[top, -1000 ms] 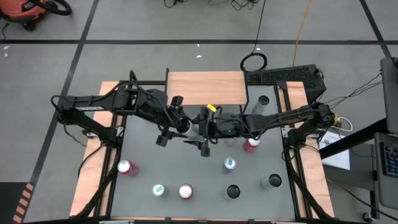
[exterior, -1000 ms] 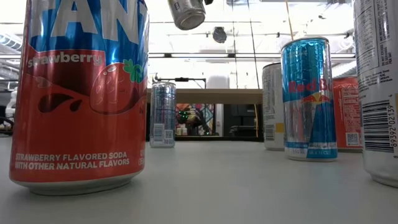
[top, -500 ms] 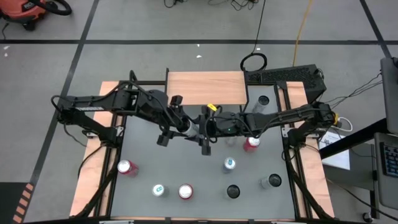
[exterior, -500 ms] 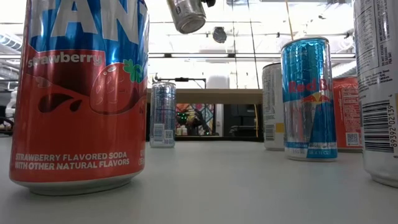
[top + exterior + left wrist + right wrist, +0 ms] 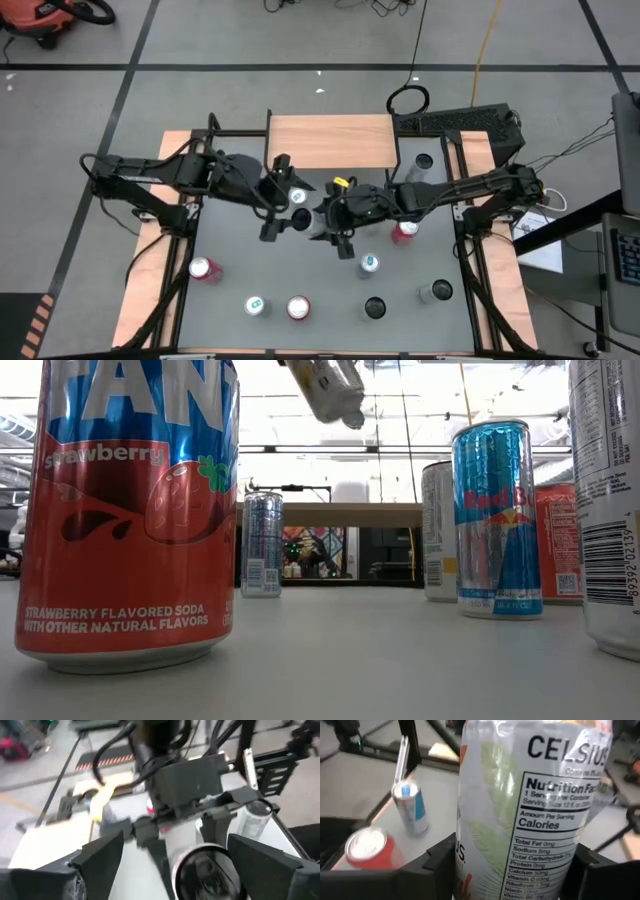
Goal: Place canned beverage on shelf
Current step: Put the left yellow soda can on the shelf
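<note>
Starting at the left of the overhead shot, the left arm reaches in from the table's left edge and its left gripper [image 5: 283, 208] sits over the middle of the grey tabletop [image 5: 230, 260]. Its fingers are spread wide and grip nothing; in the left wrist view they stand either side of the can's dark end without touching it.

Right next to that is the can itself: a tall white Celsius can with a nutrition label [image 5: 530, 815]. It's up in the air, tilted, above the middle of the table, just in front of the small rack with the light wooden top on thin black legs [image 5: 333, 140]. The low camera catches it as a slanted pale cylinder at the top of the picture, well clear of the table.

The right gripper [image 5: 335, 220] has that can clamped; the right wrist view shows its dark fingers [image 5: 437, 862] pressed against both sides of the can body. The right arm stretches in from the right edge.

Other cans stand on the table: a red strawberry soda can [image 5: 204, 268] front left, a green-topped can [image 5: 256, 305], another red can [image 5: 298, 307], a blue and silver Red Bull can [image 5: 368, 263], a red can [image 5: 404, 231] under the right arm, a dark-topped can [image 5: 375, 308] and a silver can [image 5: 435, 291] front right.
</note>
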Robot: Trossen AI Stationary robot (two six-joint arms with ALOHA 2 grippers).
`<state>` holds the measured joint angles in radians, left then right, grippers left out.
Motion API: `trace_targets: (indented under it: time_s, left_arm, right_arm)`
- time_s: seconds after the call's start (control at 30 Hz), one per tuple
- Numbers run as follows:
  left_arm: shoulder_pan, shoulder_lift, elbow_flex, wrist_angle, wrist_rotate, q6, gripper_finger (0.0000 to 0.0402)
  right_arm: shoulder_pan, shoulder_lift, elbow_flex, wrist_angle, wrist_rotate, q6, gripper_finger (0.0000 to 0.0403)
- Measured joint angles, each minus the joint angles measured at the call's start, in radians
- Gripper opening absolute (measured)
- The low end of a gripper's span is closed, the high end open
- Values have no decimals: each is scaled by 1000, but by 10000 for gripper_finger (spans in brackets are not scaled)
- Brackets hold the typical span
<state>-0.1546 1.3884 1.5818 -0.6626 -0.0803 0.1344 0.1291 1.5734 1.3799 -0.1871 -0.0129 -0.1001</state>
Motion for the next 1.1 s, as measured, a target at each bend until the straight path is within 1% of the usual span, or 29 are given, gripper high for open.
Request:
trace_targets:
  time_s: [0.1, 0.17, 0.27, 0.33, 0.37, 0.47, 0.6, 0.7, 0.8, 0.87, 1.0, 1.1]
  left_arm:
    - [-57, -2, -14, -39, -84, -85, 360]
    - [-101, -2, -53, -40, -190, -131, 360]
    - [-165, 0, -110, -44, -376, -197, 360]
    - [-202, 0, -137, -41, -475, -231, 360]
    - [-221, 0, -145, -38, -502, -241, 360]
    - [-272, 0, -165, -26, -523, -260, 360]
    - [-319, 0, -216, 22, -549, -285, 360]
    - [-339, 0, -265, 90, -626, -295, 360]
    - [-335, 0, -327, 178, -723, -294, 360]
    - [-317, 0, -362, 212, -762, -292, 360]
    - [-273, 0, -381, 205, -763, -313, 360]
    - [-239, 0, -380, 200, -751, -313, 360]
  right_arm:
    - [-1, 0, 0, -9, 1, 21, 218]
    - [-1, 0, -1, -3, 4, 21, 218]
    - [-1, 0, -45, 53, 6, 23, 218]
    - [-2, 2, -80, 81, -2, 25, 218]
    - [-4, 2, -99, 89, -18, 32, 218]
    - [-10, 3, -141, 108, -41, 50, 219]
    - [-19, 0, -153, 108, -44, 58, 219]
    - [-31, -10, -153, 101, -42, 14, 219]
    - [-57, -18, -153, 100, -44, -32, 219]
    - [-80, -27, -153, 83, -46, -74, 219]
    - [-151, -49, -153, 69, -59, -167, 219]
    - [-227, -49, -153, 101, -134, -180, 219]
